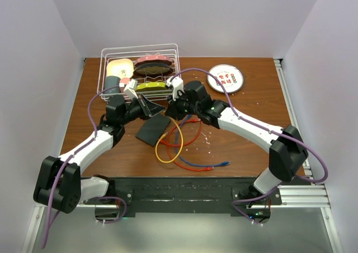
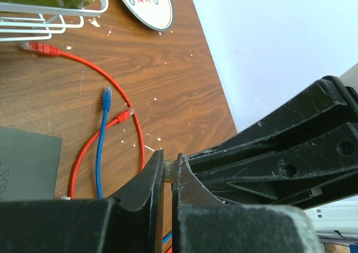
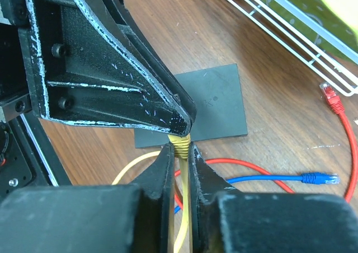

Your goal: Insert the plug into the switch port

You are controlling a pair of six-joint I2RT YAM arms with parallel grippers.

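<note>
The left fingers (image 2: 154, 176) were shut tight on the end of the yellow cable (image 3: 181, 148), and the right fingers (image 3: 165, 164) were closed on the same cable directly under them, so that the two pairs almost touched tip to tip. Between the two tips only a short ribbed yellow piece could be seen. The plug itself was hidden inside the left fingers, so its direction could not be told. This double hold was probably a passing or a correcting of the grasp: one pair fixed the cable while the other took a place better for pushing. The rest of the yellow cable hung down from the right fingers and made a loose loop on the desk (image 1: 238, 159). The switch (image 1: 154, 130) lay flat on the desk just below the meeting fingers, on the side toward the arm bases, and nothing held it. The edge with its sockets could not be made out. A red cable (image 2: 42, 48) and a blue cable (image 2: 103, 130) lay loose on the desk beside the switch, under the fingers, and were not touched. The plug was not yet in a port, and it needed to come down to the level of the switch.
</note>
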